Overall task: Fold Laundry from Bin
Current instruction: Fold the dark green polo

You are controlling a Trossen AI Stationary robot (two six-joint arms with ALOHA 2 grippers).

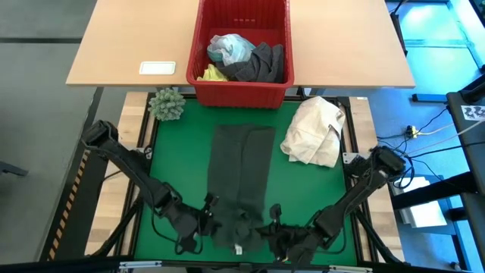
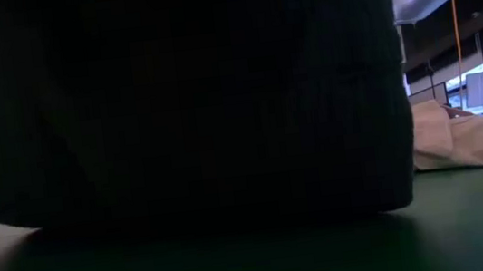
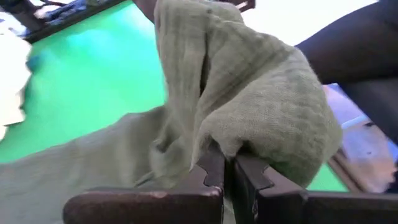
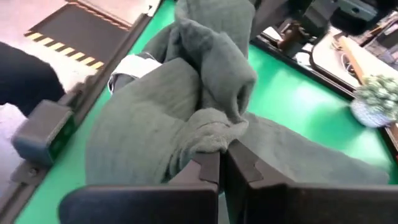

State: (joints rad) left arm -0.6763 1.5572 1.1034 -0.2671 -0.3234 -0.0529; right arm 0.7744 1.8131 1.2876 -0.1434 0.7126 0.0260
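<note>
On the left, the left gripper (image 1: 206, 220) sits at the near edge of the green mat (image 1: 174, 159), its fingers (image 3: 214, 171) pressed fully together on a bunched fold of the dark green-black garment (image 1: 242, 178). That garment lies as a long strip down the middle of the mat, its far end reaching toward the red bin (image 1: 241, 92) and its near end gathered up between the two arms. To its right, the right gripper (image 1: 274, 231) has its jaws shut tight on the same garment's near end, the cloth humped over its fingers (image 4: 239, 165). The step in hand looks like folding the near end over toward the far end, so both grippers should probably rise together and travel evenly away from the near edge, keeping the held hem taut between them so it does not sag or twist. The pinches hold wadded cloth, not a clean edge, so a slow lift would help show whether only one layer comes up. The fold should land squarely on the strip, well short of the bin, where the grey, turquoise and yellow laundry (image 1: 242, 59) waits. Further right lies the cream-white bundle (image 1: 314, 130), just beside the strip; the right arm ought to stay clear of it.
</note>
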